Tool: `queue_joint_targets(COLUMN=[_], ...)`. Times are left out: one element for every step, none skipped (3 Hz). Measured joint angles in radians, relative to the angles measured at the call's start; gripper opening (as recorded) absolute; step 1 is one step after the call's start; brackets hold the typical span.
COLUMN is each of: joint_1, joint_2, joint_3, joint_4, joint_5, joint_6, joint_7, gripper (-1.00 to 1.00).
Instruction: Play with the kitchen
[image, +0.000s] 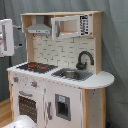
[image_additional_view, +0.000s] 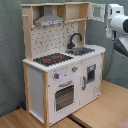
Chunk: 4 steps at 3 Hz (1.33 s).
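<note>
Standing beside the kitchen (image: 55, 75) (image_additional_view: 60, 65), the white arm (image_additional_view: 118, 22) hovers untouching

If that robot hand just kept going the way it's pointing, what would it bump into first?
Probably the upper part of the kitchen, near the grey hood: the gripper sits at about that height and seems aimed towards it. Depth is unclear, so it might pass in front instead.

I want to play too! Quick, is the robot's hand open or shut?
Gripper: open; only part of the arm shows, raised beside the kitchen, touching nothing.
</note>
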Motion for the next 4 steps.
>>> queue_joint_targets(joint_1=[0.081,0.142,0.203,0.259], joint_2=[0.0,0.0,0.0,0.0], joint_3=[-0.01,-0.01,-0.006,0.003], joint_4=[-0.023,-0.039,-0.054,-0.067], joint_5=[-0.076,-0.134,-0.194,-0.251], joint_6=[-0.06,-0.115,-0.172,-0.23], joint_7=[0.017,0.039,0.066,0.095], gripper=[1.0,1.0,1.0,1.0])
